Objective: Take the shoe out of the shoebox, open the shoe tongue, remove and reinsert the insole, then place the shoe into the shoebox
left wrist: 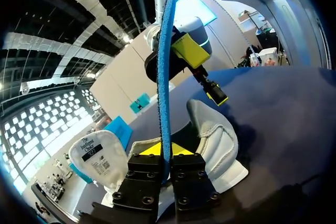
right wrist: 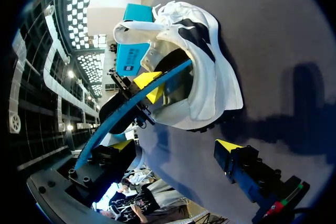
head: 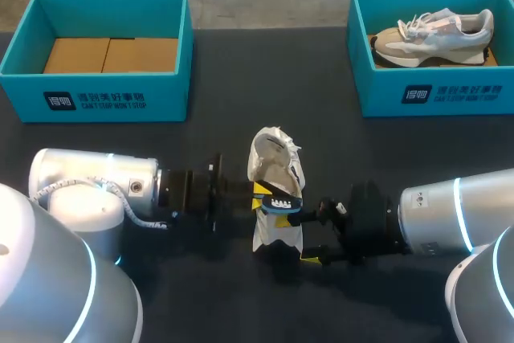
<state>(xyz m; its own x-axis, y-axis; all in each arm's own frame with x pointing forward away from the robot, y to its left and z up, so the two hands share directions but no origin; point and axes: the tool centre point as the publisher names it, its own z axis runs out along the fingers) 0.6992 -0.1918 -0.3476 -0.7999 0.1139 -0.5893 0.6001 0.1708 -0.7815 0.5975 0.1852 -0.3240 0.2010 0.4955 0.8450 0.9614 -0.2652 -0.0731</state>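
The white sneaker is out of its box and rests on the dark counter, in the middle, between my two arms. From above I cannot say exactly how it lies; it seems to be tipped, with its opening turned toward the pincers.

My left pincer is pressed together on the blue insole. In the left wrist view the insole stands edge-on between the two fingers and rises ahead of them. The sneaker's tongue is folded away from the opening, so its inner label shows.

My right pincer is spread wide and holds nothing between its fingers. In its own view one end of the insole runs along one finger, while the other end reaches into the opening of the sneaker. The left pincer grips the insole just at that opening.

At the far side of the counter stand two teal boxes, well apart. The left shoebox contains brown cardboard inserts. The right shoebox contains a second sneaker, beige and white.
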